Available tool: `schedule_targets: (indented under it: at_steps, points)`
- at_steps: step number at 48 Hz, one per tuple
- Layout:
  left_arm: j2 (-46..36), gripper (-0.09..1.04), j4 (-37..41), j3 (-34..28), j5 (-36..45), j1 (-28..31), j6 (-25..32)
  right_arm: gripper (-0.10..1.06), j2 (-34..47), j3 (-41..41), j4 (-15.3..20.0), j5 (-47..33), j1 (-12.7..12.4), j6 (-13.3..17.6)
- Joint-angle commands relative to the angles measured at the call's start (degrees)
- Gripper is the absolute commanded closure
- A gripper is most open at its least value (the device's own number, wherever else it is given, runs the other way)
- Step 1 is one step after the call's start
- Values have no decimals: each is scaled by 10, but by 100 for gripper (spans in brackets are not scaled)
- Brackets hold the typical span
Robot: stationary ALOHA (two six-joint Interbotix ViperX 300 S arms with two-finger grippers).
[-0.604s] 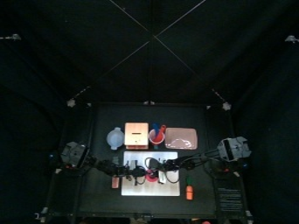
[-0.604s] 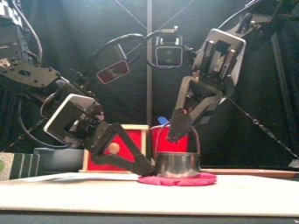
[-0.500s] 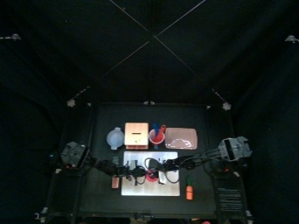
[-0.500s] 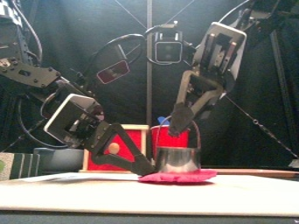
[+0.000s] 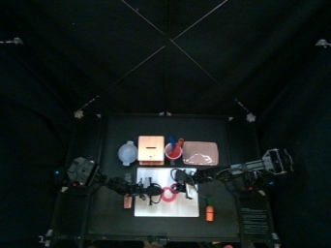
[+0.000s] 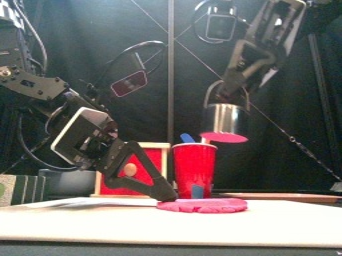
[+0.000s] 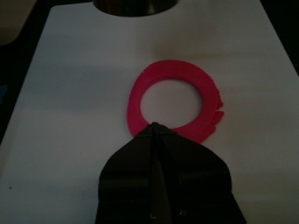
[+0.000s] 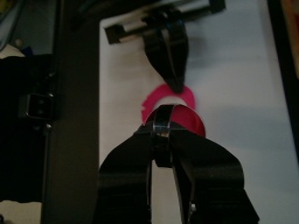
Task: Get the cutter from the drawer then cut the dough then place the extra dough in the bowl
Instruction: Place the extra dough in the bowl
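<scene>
left claw [image 7: 156, 131] pinched shut, tips pinning flat pink dough ring [image 7: 136, 98] to white cutting board [image 7: 70, 87] | right claw [image 6: 230, 97] clamped on round metal cutter [image 6: 225, 120], hanging well above ring | risk – cut pink disc [image 6: 225, 136] clinging under cutter may drop; thin ring could tear on pickup | blue-grey bowl [image 5: 127, 151] – back-left of worktop

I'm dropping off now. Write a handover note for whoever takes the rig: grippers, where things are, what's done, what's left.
Right gripper: shut on the wire handle of the cutter, holding it in the air above the white board. A pink disc clings under it.
Left gripper: jaws shut, tips pressing the dough ring at its edge on the board.
Bowl: behind the board, toward the left.
Done: cutter fetched, dough cut.
Left: move the ring into the bowl.
</scene>
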Motion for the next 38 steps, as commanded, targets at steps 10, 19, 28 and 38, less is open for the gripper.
schedule_targets:
  at_steps: [10,19,28,38]
  points:
    - [-52,47,-12,29,4,14,2,48,-3,36,-14,-3,-18,-1]
    - [-64,47,-11,25,4,18,4,46,23,38,-11,-14,-13,0]
    - [-67,47,-11,19,4,18,2,34,21,36,-12,-19,-13,0]
    - [-83,47,-11,19,4,21,4,11,10,33,-11,-21,-18,0]
